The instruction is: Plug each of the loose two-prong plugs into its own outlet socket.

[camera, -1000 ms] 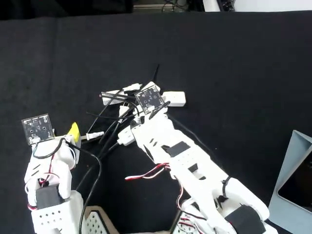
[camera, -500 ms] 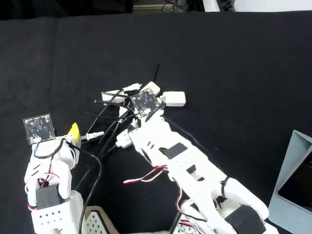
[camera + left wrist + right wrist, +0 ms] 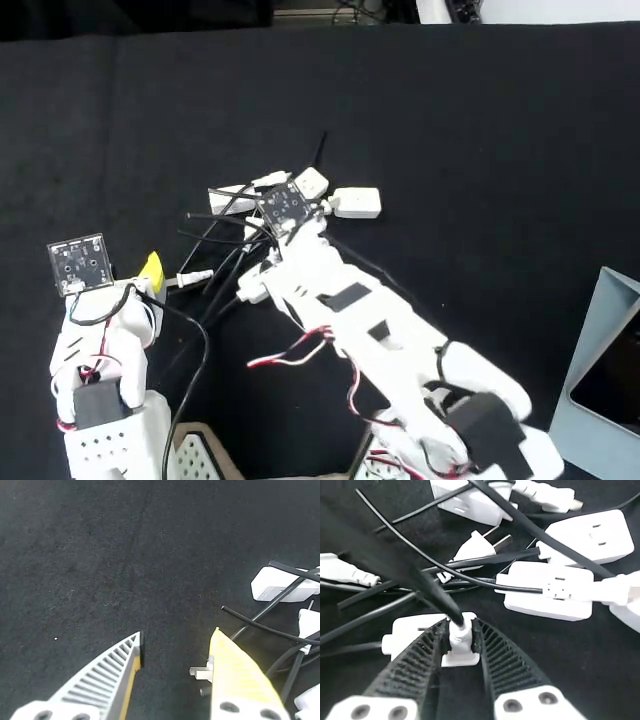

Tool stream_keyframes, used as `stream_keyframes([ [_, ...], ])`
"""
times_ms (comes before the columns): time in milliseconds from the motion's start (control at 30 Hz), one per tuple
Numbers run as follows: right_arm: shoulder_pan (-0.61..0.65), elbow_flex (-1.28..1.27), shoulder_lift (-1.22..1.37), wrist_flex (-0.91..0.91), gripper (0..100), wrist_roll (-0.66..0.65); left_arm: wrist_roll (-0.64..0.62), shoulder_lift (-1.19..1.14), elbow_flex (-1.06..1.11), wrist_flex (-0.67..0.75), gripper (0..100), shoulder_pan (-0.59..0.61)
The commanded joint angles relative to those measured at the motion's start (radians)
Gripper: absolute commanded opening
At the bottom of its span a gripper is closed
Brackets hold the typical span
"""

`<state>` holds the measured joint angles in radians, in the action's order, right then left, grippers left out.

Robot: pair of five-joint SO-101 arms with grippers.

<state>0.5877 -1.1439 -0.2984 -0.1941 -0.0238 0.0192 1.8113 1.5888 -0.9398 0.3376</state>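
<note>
My right gripper [image 3: 460, 647] is shut on a white two-prong plug [image 3: 459, 639] with a black cord, held against a white socket block [image 3: 410, 630]. Around it lie other white socket blocks [image 3: 587, 535] [image 3: 547, 595] and a loose plug [image 3: 477, 545] with bare prongs, tangled in black cords. In the high view this cluster [image 3: 300, 190] sits mid-table under the right arm's wrist. My left gripper [image 3: 175, 655] stands open above the black cloth, its yellow finger [image 3: 150, 268] beside a small plug [image 3: 200, 672] whose prongs show next to it.
The table is covered in black cloth [image 3: 480, 120], with bare room to the far side and the right. A grey-blue box [image 3: 605, 370] stands at the right edge. Black cords [image 3: 200, 330] run from the cluster back toward the arm bases.
The right arm's wrist has shifted left over the cluster of plugs, still holding its plug. The left arm has not moved.
</note>
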Motion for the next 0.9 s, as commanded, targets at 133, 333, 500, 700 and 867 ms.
stream_keyframes([
  [133,0.015,0.093,0.054,-0.147,1.2,-0.078,0.009,0.006,-0.004,0.020,22,0.004],
  [333,0.014,0.105,0.044,-0.190,1.2,-0.086,0.009,0.006,-0.004,0.020,22,0.004],
  [500,-0.055,0.179,-0.087,-0.210,1.2,-0.086,0.009,0.008,0.013,0.026,22,0.004],
  [700,-0.087,0.387,-0.232,-0.411,1.3,-0.080,0.009,0.008,0.013,0.021,22,0.004],
  [867,-0.114,0.578,-0.197,-0.414,1.3,-0.080,0.009,0.008,0.013,0.020,22,0.004],
])
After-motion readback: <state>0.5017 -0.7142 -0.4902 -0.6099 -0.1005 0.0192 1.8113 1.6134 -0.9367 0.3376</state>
